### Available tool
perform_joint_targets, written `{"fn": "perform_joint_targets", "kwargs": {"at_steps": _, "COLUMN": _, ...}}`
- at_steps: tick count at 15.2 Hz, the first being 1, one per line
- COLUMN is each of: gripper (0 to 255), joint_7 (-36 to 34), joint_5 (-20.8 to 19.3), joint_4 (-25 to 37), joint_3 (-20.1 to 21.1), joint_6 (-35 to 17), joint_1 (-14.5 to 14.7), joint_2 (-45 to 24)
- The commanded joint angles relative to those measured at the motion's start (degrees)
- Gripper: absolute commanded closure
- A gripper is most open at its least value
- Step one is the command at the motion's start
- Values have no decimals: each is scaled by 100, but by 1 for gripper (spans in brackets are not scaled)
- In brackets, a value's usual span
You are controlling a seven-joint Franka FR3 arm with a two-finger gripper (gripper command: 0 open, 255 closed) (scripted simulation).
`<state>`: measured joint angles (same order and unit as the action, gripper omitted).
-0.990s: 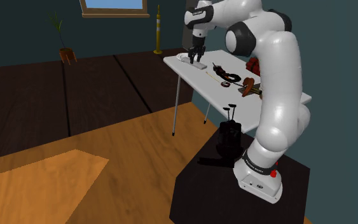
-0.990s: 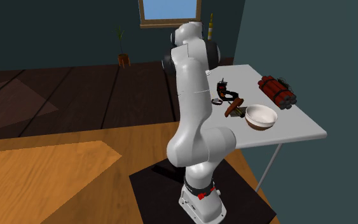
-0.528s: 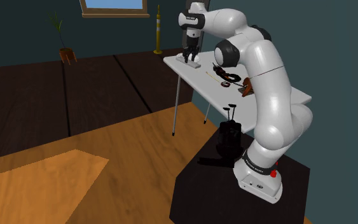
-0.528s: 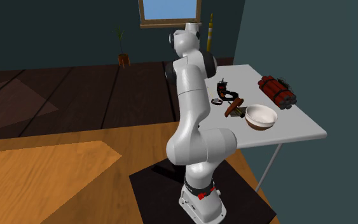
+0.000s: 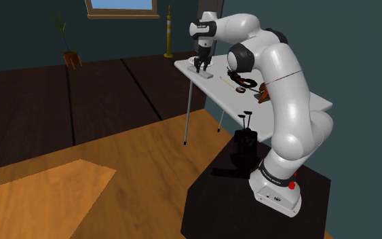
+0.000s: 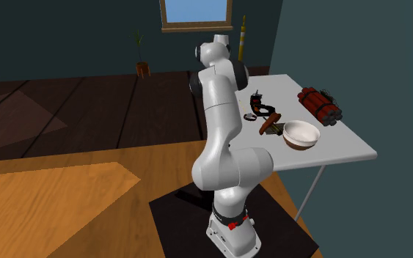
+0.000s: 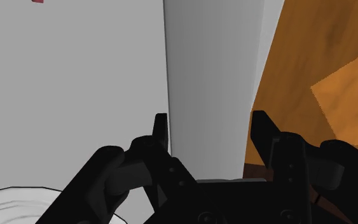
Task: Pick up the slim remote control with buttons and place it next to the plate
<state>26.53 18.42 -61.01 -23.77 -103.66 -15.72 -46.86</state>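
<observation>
The remote control lay plain grey along the table edge, near the plate, its long axis running straight away from the gripper (no buttons showed, so either end could lead). The fingers stood spread astride its long sides. I judged this the release step, calling for letting go beside the plate, then backing away.
</observation>
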Motion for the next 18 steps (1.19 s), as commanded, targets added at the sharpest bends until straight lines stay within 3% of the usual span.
{"fn": "perform_joint_targets", "kwargs": {"at_steps": 1, "gripper": 255, "joint_7": 12, "joint_5": 16, "joint_4": -94, "joint_3": 11, "joint_6": -136, "joint_1": 14, "joint_2": -42}}
{"fn": "perform_joint_targets", "kwargs": {"at_steps": 10, "gripper": 255, "joint_7": 28, "joint_5": 31, "joint_4": -185, "joint_3": 20, "joint_6": -256, "joint_1": 25, "joint_2": -74}}
{"fn": "perform_joint_targets", "kwargs": {"at_steps": 11, "gripper": 0, "joint_7": 27, "joint_5": 31, "joint_4": -185, "joint_3": 20, "joint_6": -256, "joint_1": 25, "joint_2": -74}}
{"fn": "perform_joint_targets", "kwargs": {"at_steps": 16, "gripper": 0, "joint_7": 28, "joint_5": 31, "joint_4": -184, "joint_3": 20, "joint_6": -256, "joint_1": 25, "joint_2": -75}}
{"fn": "perform_joint_targets", "kwargs": {"at_steps": 18, "gripper": 0, "joint_7": -13, "joint_5": -3, "joint_4": 104, "joint_3": 0, "joint_6": 82, "joint_1": -19, "joint_2": -12}}
